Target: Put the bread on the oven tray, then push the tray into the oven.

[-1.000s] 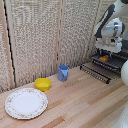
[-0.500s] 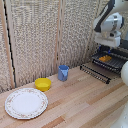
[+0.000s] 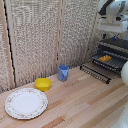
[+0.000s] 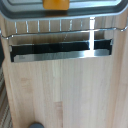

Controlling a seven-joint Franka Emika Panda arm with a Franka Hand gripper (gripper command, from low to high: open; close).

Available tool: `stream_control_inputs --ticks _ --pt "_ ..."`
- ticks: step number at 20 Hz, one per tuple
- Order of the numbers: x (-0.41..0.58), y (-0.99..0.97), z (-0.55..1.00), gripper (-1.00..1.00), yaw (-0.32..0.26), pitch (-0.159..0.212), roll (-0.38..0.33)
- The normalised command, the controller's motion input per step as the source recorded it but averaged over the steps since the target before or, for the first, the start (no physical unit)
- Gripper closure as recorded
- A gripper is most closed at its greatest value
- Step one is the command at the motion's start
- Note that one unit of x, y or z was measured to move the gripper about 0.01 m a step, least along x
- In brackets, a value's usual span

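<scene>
The oven (image 3: 114, 46) stands at the exterior view's right, open at the front. The oven pan (image 3: 116, 62), a dark barred tray, sticks out of its mouth. The bread (image 3: 105, 58), a small orange-yellow slab, lies flat on the pan; it also shows in the wrist view (image 4: 55, 4) on the pan (image 4: 95, 7). My clamp (image 3: 112, 36) hangs under the white block, above the oven and clear of the bread. Its dark fingers look apart with nothing between them. The fingers do not show in the wrist view.
The oven's black slatted flap (image 3: 95, 72) lies folded down in front of the pan; it also shows in the wrist view (image 4: 60, 45). A blue cup (image 3: 63, 73), a yellow bowl (image 3: 42, 84) and a patterned plate (image 3: 26, 102) stand on the wooden table (image 3: 85, 105). A woven screen (image 3: 45, 35) stands behind.
My clamp has risen a little above the oven. The bread stays on the pan.
</scene>
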Motion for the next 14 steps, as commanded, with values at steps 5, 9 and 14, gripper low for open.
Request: stream_control_inputs --ticks 5,9,14 --pt "-0.129 0.00 0.23 -1.00 0.256 0.071 -0.212" --pt "-0.027 0.00 0.23 -1.00 0.258 0.081 -0.205" --pt "0.000 0.02 0.18 -1.00 0.220 0.124 -0.242"
